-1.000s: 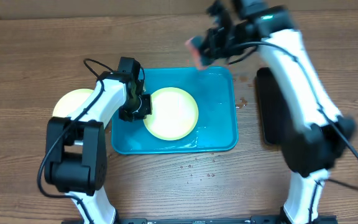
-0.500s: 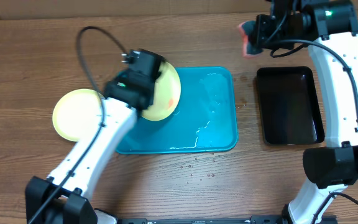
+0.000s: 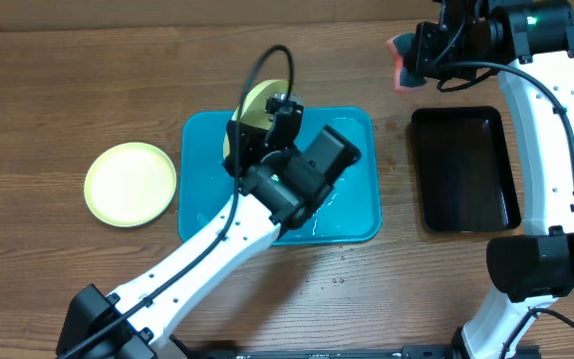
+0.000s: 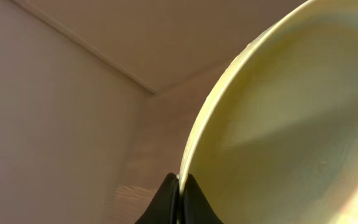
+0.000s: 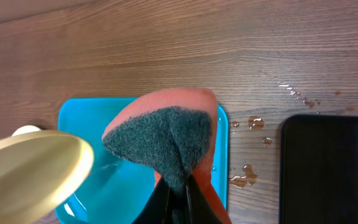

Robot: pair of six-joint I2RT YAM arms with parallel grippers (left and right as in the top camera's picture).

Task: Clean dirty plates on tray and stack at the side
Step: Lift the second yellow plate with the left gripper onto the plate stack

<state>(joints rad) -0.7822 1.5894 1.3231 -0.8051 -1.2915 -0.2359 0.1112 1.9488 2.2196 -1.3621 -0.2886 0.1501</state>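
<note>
My left gripper (image 4: 180,186) is shut on the rim of a pale yellow-green plate (image 3: 254,103) and holds it lifted and tilted above the turquoise tray (image 3: 357,214); the plate fills the left wrist view (image 4: 278,124) and shows at the left of the right wrist view (image 5: 33,168). A second pale yellow-green plate (image 3: 131,183) lies flat on the table left of the tray. My right gripper (image 5: 180,186) is shut on an orange sponge with a dark green scouring face (image 5: 163,140), held high at the back right (image 3: 405,58).
A glossy black tray (image 3: 464,168) lies right of the turquoise tray. Water drops (image 5: 253,123) sit on the wood between the two trays. Water pools inside the turquoise tray (image 5: 129,186). A cardboard wall runs along the far edge.
My left arm has swung right across the tray, carrying the plate up and tilting it on edge. The right gripper with the sponge has stayed nearly still.
</note>
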